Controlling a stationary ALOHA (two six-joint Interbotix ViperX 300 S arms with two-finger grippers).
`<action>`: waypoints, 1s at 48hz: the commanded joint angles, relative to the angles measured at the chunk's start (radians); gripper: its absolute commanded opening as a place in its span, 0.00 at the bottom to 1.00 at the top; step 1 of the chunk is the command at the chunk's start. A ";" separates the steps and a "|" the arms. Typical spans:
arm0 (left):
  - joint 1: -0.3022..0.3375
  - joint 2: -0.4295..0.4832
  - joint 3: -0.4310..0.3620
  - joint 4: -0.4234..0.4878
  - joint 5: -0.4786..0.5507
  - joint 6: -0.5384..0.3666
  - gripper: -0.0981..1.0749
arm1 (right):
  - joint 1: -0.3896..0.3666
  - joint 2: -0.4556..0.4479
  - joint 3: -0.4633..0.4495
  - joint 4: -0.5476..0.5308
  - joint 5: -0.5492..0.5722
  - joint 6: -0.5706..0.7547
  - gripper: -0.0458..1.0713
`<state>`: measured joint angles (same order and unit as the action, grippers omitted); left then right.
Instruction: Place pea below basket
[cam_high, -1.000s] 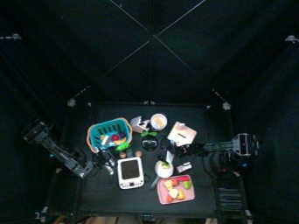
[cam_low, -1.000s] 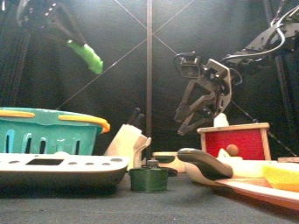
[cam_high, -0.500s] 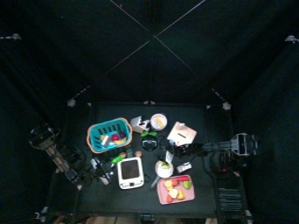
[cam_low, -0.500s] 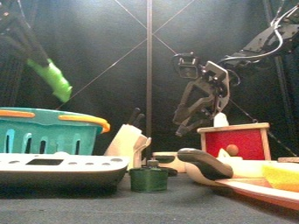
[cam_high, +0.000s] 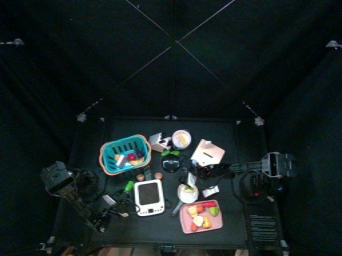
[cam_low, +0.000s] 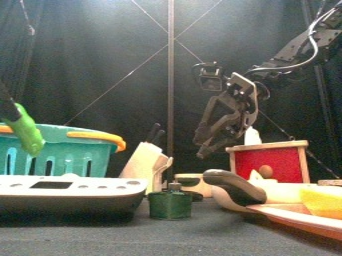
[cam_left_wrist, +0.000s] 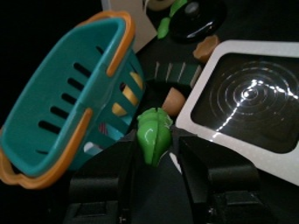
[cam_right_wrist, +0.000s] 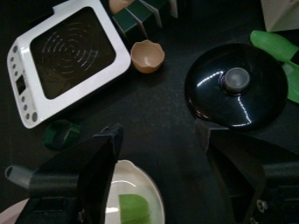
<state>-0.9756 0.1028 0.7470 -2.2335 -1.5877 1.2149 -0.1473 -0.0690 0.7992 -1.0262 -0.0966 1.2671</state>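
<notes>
pea (cam_left_wrist: 153, 136) not yet set down; it sits pinched in the left gripper (cam_left_wrist: 153, 156), jaws partly apart and clamped on it, carried low beside the teal basket (cam_left_wrist: 65, 96) at its near side. lowering and release remain. right gripper (cam_right_wrist: 163, 157) hangs with jaws apart, empty, over a black lid (cam_right_wrist: 239, 85).

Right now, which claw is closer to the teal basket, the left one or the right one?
Left. The left claw, holding the green pea, is right beside the basket. The right claw hangs across the table from it.
</notes>
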 joint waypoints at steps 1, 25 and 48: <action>0.017 0.034 -0.015 -0.067 -0.014 -0.051 0.57 | -0.003 -0.011 -0.025 -0.002 -0.003 -0.002 0.91; 0.060 0.051 0.015 -0.169 -0.002 -0.265 0.58 | -0.003 -0.008 -0.025 -0.002 -0.003 -0.002 0.91; 0.109 0.066 0.026 -0.195 0.133 -0.284 0.82 | 0.000 -0.009 -0.025 -0.002 -0.002 -0.002 0.91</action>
<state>-0.8790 0.1733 0.7777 -2.4268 -1.4757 0.9373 -0.1473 -0.0598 0.7931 -1.0278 -0.0951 1.2655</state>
